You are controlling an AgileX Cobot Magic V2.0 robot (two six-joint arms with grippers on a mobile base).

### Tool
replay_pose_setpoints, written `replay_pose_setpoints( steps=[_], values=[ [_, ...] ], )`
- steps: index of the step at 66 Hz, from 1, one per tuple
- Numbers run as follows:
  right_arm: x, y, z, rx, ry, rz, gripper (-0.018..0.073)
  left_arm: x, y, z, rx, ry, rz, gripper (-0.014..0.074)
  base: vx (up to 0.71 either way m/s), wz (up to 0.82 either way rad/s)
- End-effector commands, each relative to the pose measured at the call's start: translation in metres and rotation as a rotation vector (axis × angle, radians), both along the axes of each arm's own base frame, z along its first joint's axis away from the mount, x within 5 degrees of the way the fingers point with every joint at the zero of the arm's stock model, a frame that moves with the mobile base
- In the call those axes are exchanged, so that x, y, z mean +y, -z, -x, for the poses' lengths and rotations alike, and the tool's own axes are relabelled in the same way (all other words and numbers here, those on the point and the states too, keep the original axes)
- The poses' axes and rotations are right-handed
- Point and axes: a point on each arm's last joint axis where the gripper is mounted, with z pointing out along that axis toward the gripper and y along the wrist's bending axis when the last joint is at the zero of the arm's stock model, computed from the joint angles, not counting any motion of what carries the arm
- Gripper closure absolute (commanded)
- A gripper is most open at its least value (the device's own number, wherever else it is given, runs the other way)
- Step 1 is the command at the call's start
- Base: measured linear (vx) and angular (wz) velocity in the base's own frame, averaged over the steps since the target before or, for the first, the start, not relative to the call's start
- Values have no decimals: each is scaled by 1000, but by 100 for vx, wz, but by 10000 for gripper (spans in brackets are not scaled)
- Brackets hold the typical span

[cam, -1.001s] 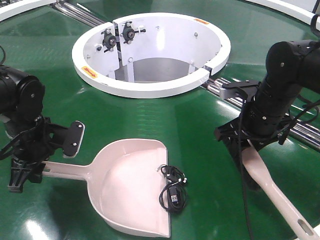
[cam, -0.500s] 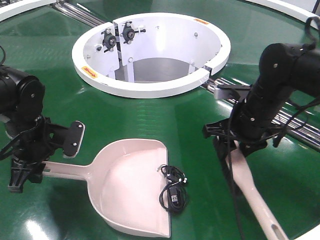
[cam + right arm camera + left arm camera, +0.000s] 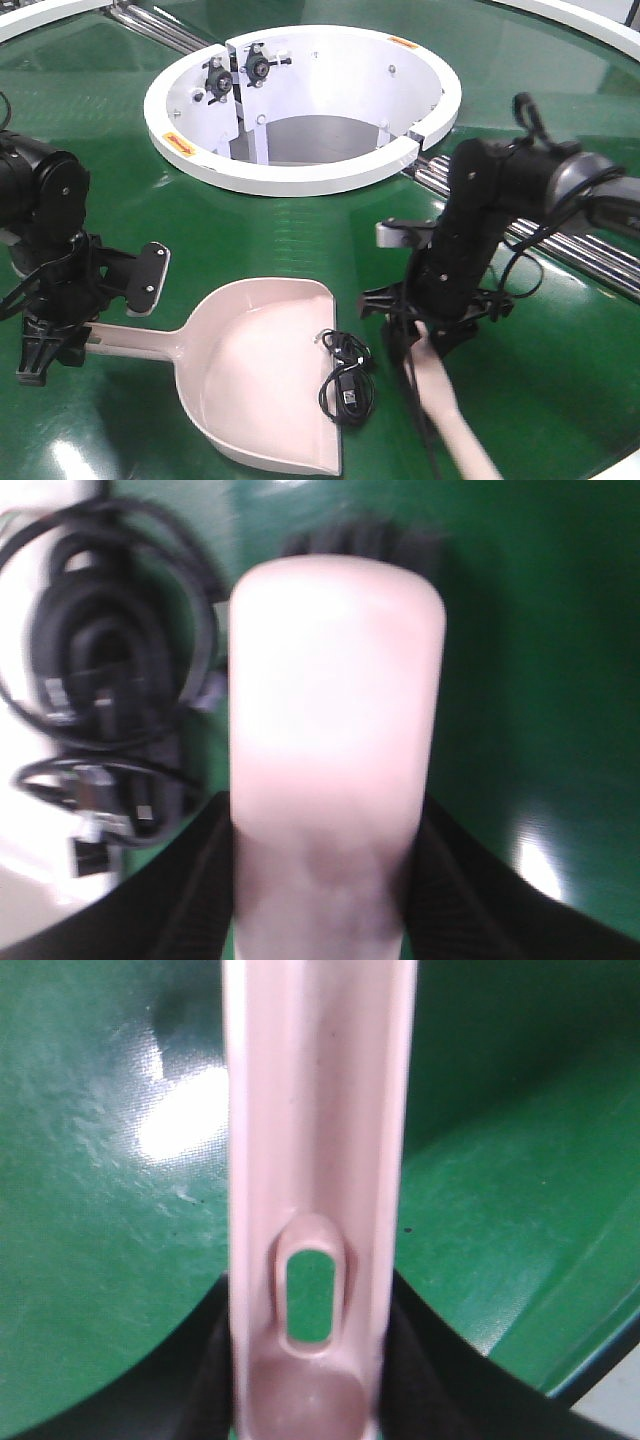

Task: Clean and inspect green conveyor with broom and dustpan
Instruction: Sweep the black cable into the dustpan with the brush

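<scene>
The left wrist-mounted view shows the left hand (image 3: pixel 305 1400) clamped on the dustpan (image 3: pixel 315 1110) by its straight handle: a dark finger presses in from either side at the bottom of the frame, just below the oval hang hole, with the glossy green conveyor (image 3: pixel 100 1160) underneath. In the exterior front-facing view this left hand (image 3: pixel 50 345) sits at the near left, and the dustpan (image 3: pixel 240 370) stretches right from it, lying flat on the green conveyor (image 3: pixel 300 235) with its wide mouth open toward the right. A small coiled black cable (image 3: pixel 345 380) lies across the scoop's mouth edge. Just right of that edge, the right hand (image 3: pixel 425 335) is clamped on the broom (image 3: pixel 445 400), whose pale handle slants toward the near right corner and looks blurred. In the right wrist-mounted view the right hand (image 3: pixel 325 900) grips the broom (image 3: pixel 335 710) between dark fingers (image 3: pixel 175 900), with the rounded paddle head pointing away and a fringe of dark bristles showing past its tip; the black cable (image 3: pixel 100 680) lies just left of the head. Farther back on the belt stands the white ring-shaped hub (image 3: pixel 300 175), and silver rollers (image 3: pixel 570 250) cross the belt from the hub toward the right, behind the right arm.
</scene>
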Motion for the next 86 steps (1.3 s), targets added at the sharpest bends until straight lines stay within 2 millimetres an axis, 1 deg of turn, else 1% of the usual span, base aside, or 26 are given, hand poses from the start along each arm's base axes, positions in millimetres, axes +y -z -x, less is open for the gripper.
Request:
replay_pose_setpoints(
  steps=[1,11,15,36,46,61,67,74,86],
  values=[
    [17,-18,4,-36,-4,-75,564,-4,-17,5,-12,8,26,619,0,0],
    [39,-9,7,0,-24,-131,564,-4,-17,5,-12,8,26,619,0,0],
    [49,-10,7,7,-38,-146,564,-4,-17,5,-12,8,26,619,0,0],
    [104,-29,-2,-13,-131,-226,564,-4,-17,5,-12,8,26,619,0,0],
    [123,-37,-4,-39,-153,-252,564,-4,-17,5,-12,8,26,619,0,0],
    [125,-43,-4,-54,-153,-261,564,-4,-17,5,-12,8,26,619,0,0],
    [124,-48,-3,-65,-154,-268,564,-4,-17,5,-12,8,26,619,0,0],
    [122,-59,0,-89,-157,-278,564,-4,-17,5,-12,8,26,619,0,0],
    [106,-87,1,-172,-161,-280,563,-4,-17,5,-12,8,26,619,0,0]
  ],
)
